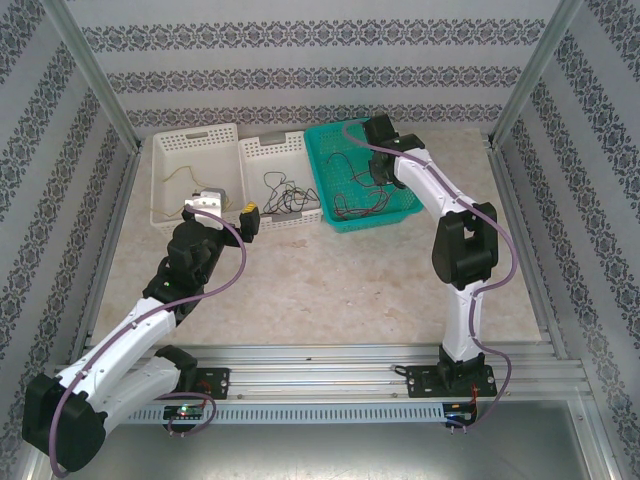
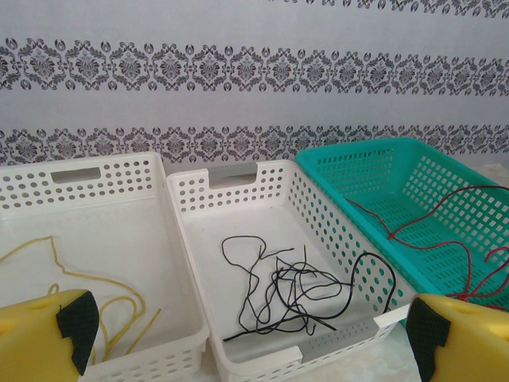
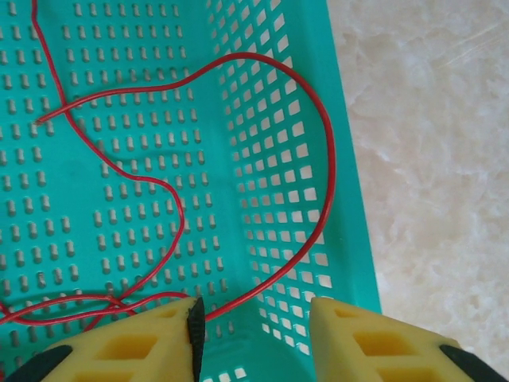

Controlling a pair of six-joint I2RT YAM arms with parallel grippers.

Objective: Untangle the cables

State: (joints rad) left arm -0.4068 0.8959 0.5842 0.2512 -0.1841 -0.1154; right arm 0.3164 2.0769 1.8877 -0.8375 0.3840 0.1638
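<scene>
Right claw (image 3: 253, 338): partly open, red cable (image 3: 333, 167) crossing just ahead of its tips.
Left claw (image 2: 250, 334): wide, black cables (image 2: 294, 290) lying ahead.

Teal basket (image 3: 356, 199): perforated plastic, slight sheen. White basket (image 2: 270, 195) just left of it: same plastic, matt. Red cable (image 3: 332, 159) lying in the teal one: smooth, glossy sheath. Tabletop (image 3: 429, 159) right of it: polished, marble-look, mottled cream. Rails (image 1: 330, 355) nearer than it: brushed metal.
</scene>
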